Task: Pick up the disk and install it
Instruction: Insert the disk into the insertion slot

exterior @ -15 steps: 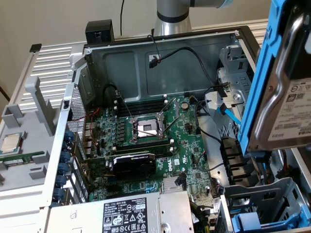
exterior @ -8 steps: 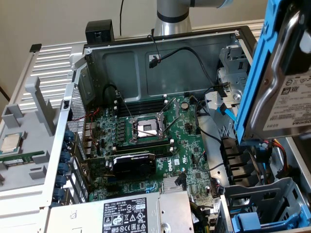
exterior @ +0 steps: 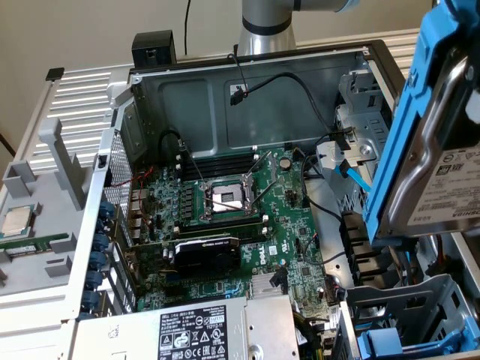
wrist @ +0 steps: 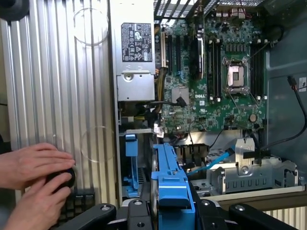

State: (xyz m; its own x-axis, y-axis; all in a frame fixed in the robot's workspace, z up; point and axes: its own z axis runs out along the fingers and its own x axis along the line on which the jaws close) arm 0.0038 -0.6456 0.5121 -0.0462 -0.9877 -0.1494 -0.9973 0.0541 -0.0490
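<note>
The disk (exterior: 450,176), silver metal with a white barcode label, sits in its blue plastic carrier (exterior: 405,127) and hangs tilted in the air at the exterior view's right, above the open computer case (exterior: 247,82). In the wrist view my gripper (wrist: 170,211) is shut on the disk (wrist: 165,167). Its black fingers (wrist: 139,213) press on both sides of the blue carrier. The disk hovers over the grey drive cage (wrist: 254,172) at the case's edge.
The green motherboard (exterior: 240,217) with its open CPU socket lies in the case. The grey power supply (exterior: 202,330) sits at the front. A second blue carrier (exterior: 382,345) rests in the lower bay. A small CPU chip (exterior: 19,220) lies outside. A person's hands (wrist: 33,177) rest on the ridged panel.
</note>
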